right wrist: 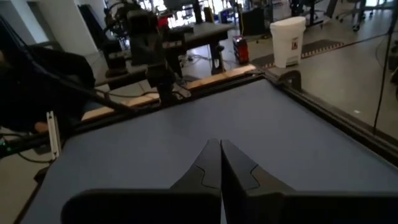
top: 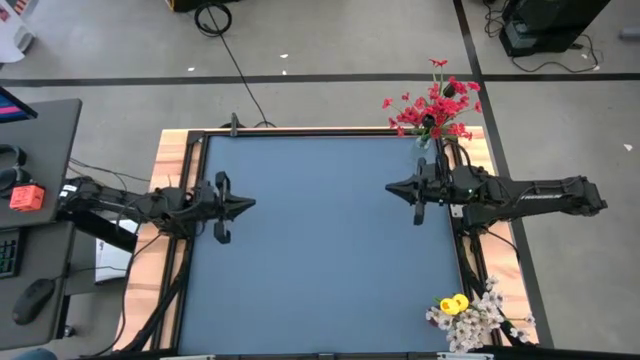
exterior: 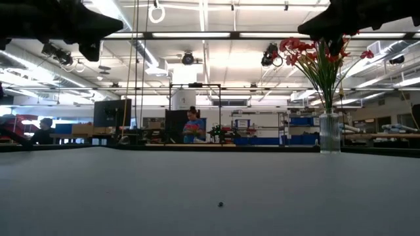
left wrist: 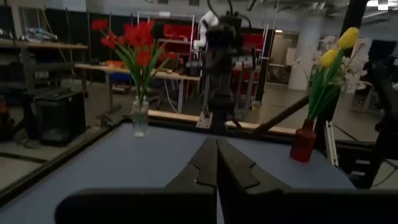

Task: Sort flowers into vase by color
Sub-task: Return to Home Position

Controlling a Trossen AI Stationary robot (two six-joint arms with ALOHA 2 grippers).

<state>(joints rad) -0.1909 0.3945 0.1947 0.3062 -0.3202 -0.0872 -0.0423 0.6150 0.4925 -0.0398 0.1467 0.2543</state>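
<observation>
One blue table (top: 320, 260), red flowers (top: 432, 105), workshop (exterior: 256, 121) beyond.

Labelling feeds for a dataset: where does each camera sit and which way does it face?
High view: overhead, facing straight down; both arms, left gripper and right gripper show.
Low view: at table-top height, facing across the table into the room; arms dark overhead.
Left wrist view: on the left arm, facing past its shut gripper toward the right arm.
Right wrist view: on the right arm, facing past its shut gripper toward the left arm.
Shared: high, low, left wrist views show the red flowers.
</observation>
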